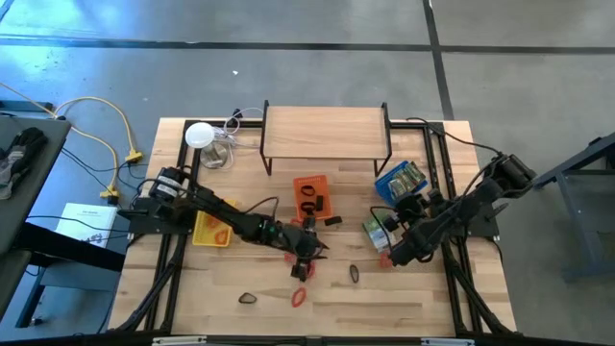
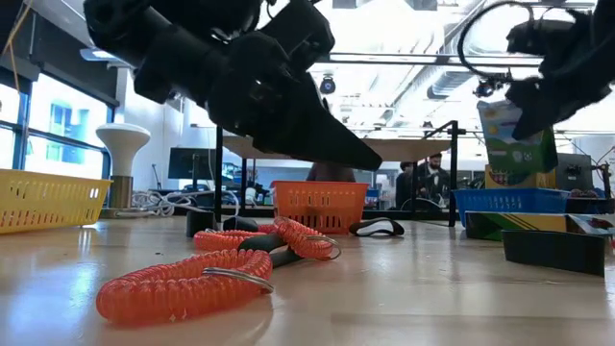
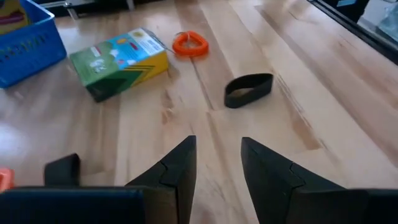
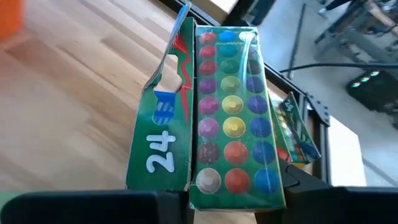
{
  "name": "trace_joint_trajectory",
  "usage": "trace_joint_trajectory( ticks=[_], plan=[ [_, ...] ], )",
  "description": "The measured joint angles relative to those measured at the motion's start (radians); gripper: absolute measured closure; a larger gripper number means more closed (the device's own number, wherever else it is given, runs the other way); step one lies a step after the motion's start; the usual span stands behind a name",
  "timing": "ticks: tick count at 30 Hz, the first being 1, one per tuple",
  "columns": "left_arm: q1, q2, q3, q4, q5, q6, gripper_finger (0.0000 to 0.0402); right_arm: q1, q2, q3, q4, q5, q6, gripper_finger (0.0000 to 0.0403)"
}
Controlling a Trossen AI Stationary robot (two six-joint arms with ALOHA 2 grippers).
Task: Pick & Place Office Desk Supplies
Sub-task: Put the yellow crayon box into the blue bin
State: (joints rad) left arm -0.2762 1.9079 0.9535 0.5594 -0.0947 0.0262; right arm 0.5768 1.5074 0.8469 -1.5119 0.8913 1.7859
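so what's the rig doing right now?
Sorting desk supplies on the table. The right gripper is shut on a green crayon box, lifted clear of the wood near the blue tray. The left gripper hangs open and empty at mid-table, over loose orange coiled loops and a black band. The orange tray already holds some black pieces.

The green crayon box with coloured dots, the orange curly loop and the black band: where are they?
Green cardboard crayon box (image 4: 227,112): right wrist view, on its window of coloured crayon tips.
Orange coiled loop (image 3: 189,43): left wrist view, on its coil.
Black band (image 3: 249,90): left wrist view, on its outer side.
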Motion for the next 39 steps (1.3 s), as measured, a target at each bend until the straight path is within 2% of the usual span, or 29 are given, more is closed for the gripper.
trace_joint_trajectory(
  ticks=[7,17,24,34,39],
  plan=[
    [0.053,0.000,0.000,0.007,0.022,0.013,0.0281,-0.071,-0.044,-0.078,0.083,0.015,-0.034,0.0305],
    [0.113,-0.001,0.000,0.044,0.108,0.012,0.0281,-0.168,-0.092,-0.080,0.252,0.020,-0.270,0.0305],
    [0.133,-0.001,0.000,0.043,0.116,0.012,0.0281,-0.221,-0.090,-0.094,0.394,0.014,-0.399,0.0305],
    [0.139,-0.001,0.000,0.045,0.151,0.007,0.0281,-0.232,-0.088,-0.201,0.538,-0.029,-0.398,0.0304],
    [0.139,-0.001,0.000,0.052,0.151,0.004,0.0281,-0.232,-0.088,-0.230,0.574,-0.024,-0.381,0.0288]
  ],
)
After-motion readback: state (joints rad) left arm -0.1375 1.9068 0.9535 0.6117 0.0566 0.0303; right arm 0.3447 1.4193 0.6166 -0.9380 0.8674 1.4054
